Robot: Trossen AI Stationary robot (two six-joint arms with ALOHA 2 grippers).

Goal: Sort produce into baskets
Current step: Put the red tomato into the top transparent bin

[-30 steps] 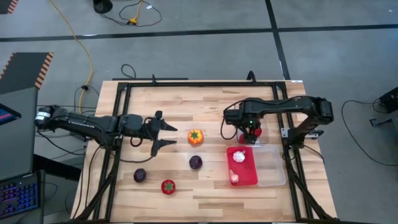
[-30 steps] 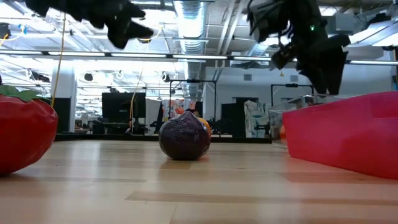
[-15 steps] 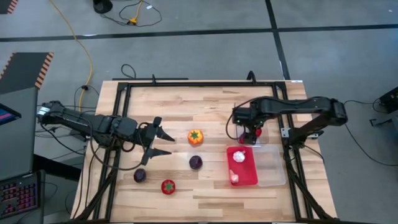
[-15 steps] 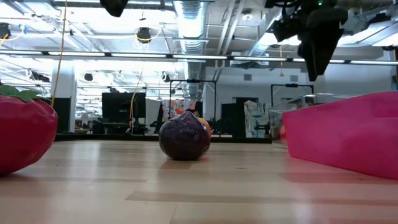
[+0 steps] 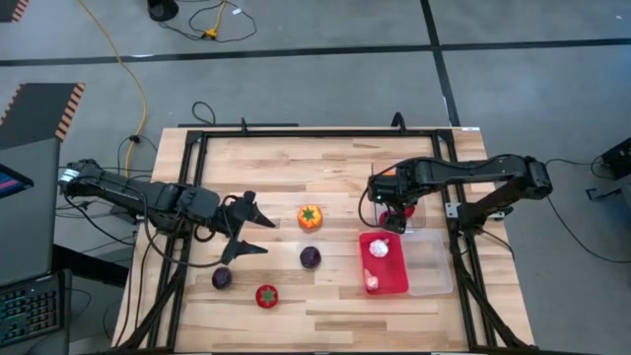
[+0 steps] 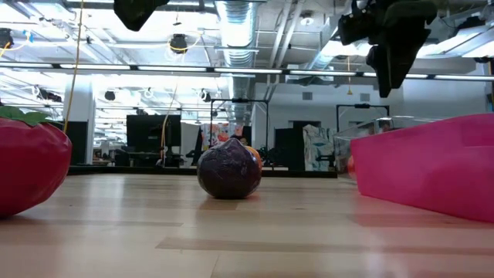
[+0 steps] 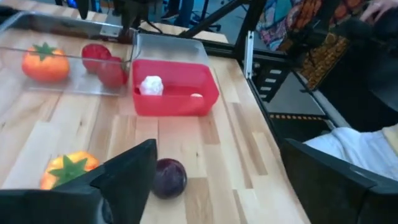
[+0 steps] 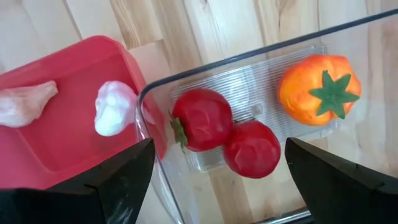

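My left gripper is open and empty, above the table just left of an orange piece with a green top and a dark purple ball, which also shows in the left wrist view. A second purple ball and a red round piece lie nearer the front edge. My right gripper is open and empty above a clear tray. That tray holds two red pieces and an orange one. The red tray holds two garlic bulbs.
A second clear tray lies against the red tray's right side. A black frame runs around the tabletop. Bare wood lies along the far part of the table and near its front edge.
My left gripper has gone toward the table's near edge and a little left, staying open, and has risen in the low view. My right gripper has gone up from the clear tray and stays above it.
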